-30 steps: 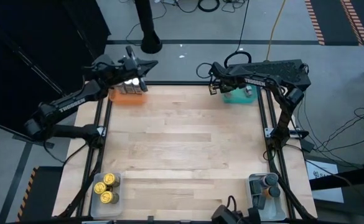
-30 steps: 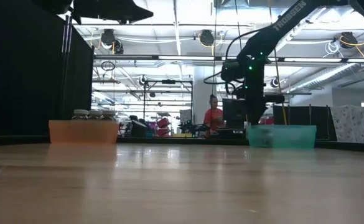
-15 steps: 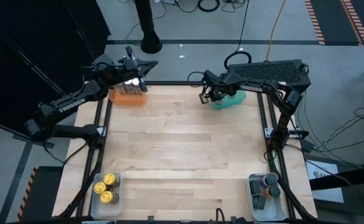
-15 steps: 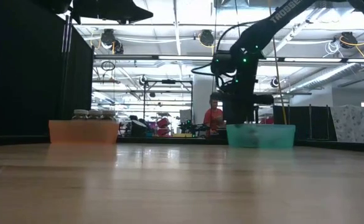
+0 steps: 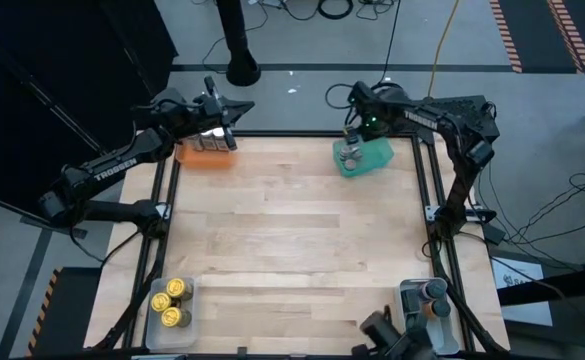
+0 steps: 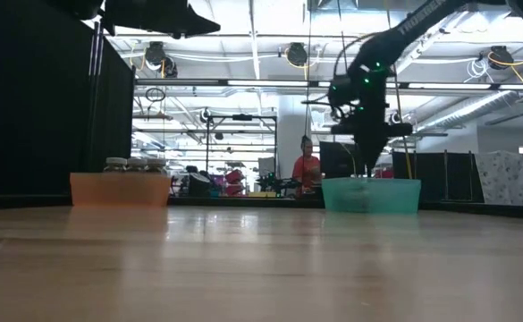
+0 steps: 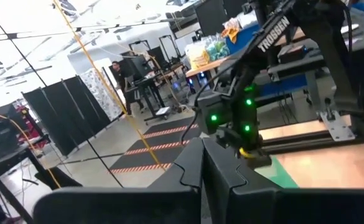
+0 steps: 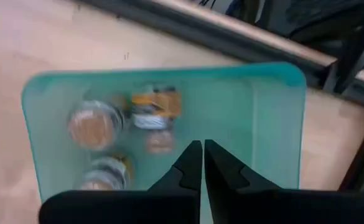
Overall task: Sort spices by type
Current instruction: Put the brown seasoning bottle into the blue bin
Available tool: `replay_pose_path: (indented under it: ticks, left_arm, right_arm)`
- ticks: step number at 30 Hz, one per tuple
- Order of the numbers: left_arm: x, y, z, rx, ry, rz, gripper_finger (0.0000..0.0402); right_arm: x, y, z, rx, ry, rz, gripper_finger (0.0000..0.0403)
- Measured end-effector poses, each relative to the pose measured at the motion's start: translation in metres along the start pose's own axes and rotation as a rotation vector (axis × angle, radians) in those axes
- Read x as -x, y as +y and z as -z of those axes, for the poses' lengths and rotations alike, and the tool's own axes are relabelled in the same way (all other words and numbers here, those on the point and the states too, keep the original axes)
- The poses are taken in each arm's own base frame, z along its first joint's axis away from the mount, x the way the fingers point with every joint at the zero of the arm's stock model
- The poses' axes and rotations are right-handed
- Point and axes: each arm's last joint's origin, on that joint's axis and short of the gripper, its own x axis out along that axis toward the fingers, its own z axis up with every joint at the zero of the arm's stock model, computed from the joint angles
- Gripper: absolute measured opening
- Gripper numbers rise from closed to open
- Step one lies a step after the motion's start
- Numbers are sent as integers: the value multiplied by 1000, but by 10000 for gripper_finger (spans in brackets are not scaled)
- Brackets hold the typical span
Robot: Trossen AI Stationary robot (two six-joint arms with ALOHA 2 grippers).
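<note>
Over the teal tray (image 5: 370, 158) at the tabletop's (image 5: 292, 230) far edge: right gripper (image 5: 351, 152) clenched, empty; left gripper (image 5: 215, 128) clenched above the orange tray (image 5: 198, 158). At table height: jars (image 6: 129, 165) in that tray. Past the right wrist: three jars (image 8: 94, 123) inside the teal tray.

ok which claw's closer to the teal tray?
Right. Right claw hangs directly above the teal tray; left claw sits over the orange tray, across the table.
</note>
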Motion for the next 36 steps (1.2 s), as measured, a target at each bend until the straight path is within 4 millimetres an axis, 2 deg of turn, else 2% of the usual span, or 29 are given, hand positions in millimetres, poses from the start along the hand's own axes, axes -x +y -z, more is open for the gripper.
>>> replay_pose_path:
  ticks: [3,6,13,19,27,36]
  left_arm:
    - [0,0,0,-4,3,1,8]
    - [0,0,0,-4,3,1,8]
    - [-1,-1,4,-1,26,11,9]
    - [-1,-1,5,3,37,16,9]
    - [-1,-2,6,-2,44,19,9]
    - [-1,-2,6,-18,43,19,9]
  right_arm:
    - [-2,-12,-3,22,30,-14,12]
    - [-2,-13,-4,75,39,-45,39]
    - [-12,7,-2,179,33,-64,120]
    - [-32,15,-5,193,51,-41,165]
    - [-60,18,-3,227,140,-16,186]
    - [-63,21,-2,280,148,-17,196]
